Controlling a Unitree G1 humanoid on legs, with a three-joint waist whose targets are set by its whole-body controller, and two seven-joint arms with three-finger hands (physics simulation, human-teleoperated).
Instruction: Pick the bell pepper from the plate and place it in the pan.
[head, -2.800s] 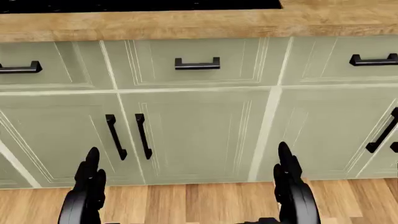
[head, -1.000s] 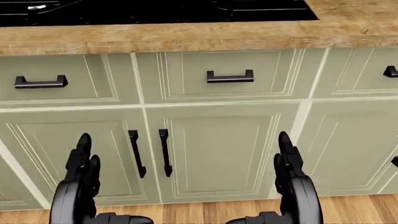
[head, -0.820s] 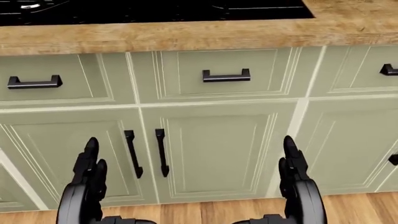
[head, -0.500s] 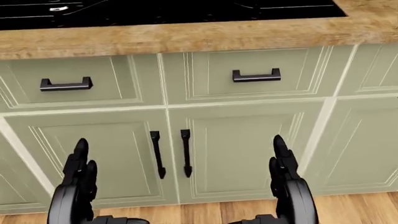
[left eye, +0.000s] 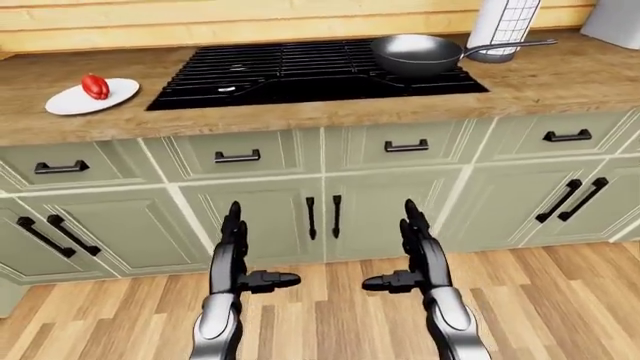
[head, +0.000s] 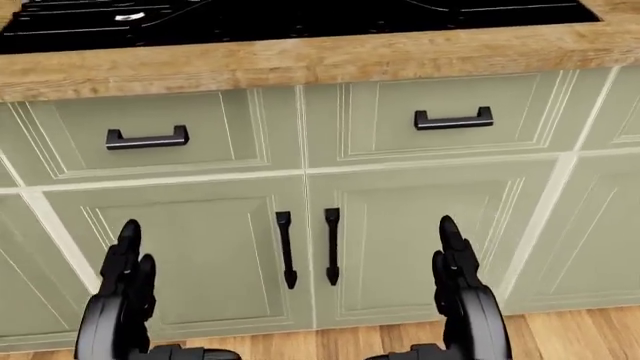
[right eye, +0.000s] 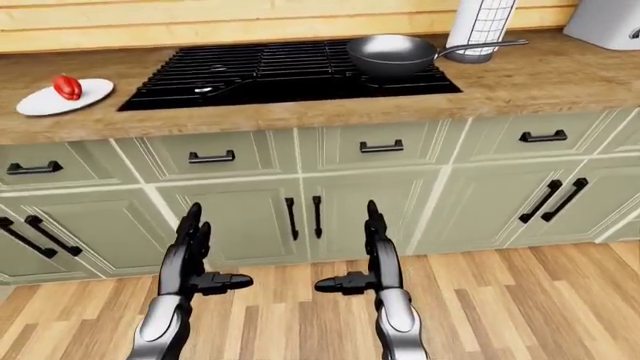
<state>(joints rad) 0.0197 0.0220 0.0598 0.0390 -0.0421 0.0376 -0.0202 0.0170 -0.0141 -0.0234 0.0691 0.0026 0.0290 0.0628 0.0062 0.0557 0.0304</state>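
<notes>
A red bell pepper (left eye: 95, 85) lies on a white plate (left eye: 70, 103) at the left of the wooden counter. A dark pan (left eye: 415, 54) sits on the black stove (left eye: 300, 71) at its upper right, handle pointing right. Both hands hang low before the green cabinet doors, far below the counter. My left hand (left eye: 240, 259) is open with fingers straight up and thumb pointing inward. My right hand (left eye: 408, 259) mirrors it, open and holding nothing. The head view shows only the stove's edge (head: 300, 19), the cabinets and both hands.
A paper towel roll (left eye: 503, 26) in a wire holder stands right of the pan. A white appliance (right eye: 610, 22) sits at the counter's far right. Green cabinets with black handles (head: 308, 246) run under the counter. Wood floor (left eye: 320, 307) lies beneath the hands.
The head view has shifted: cabinet handles slid to the right in the picture, so the camera moved left. Both hands keep the same open pose.
</notes>
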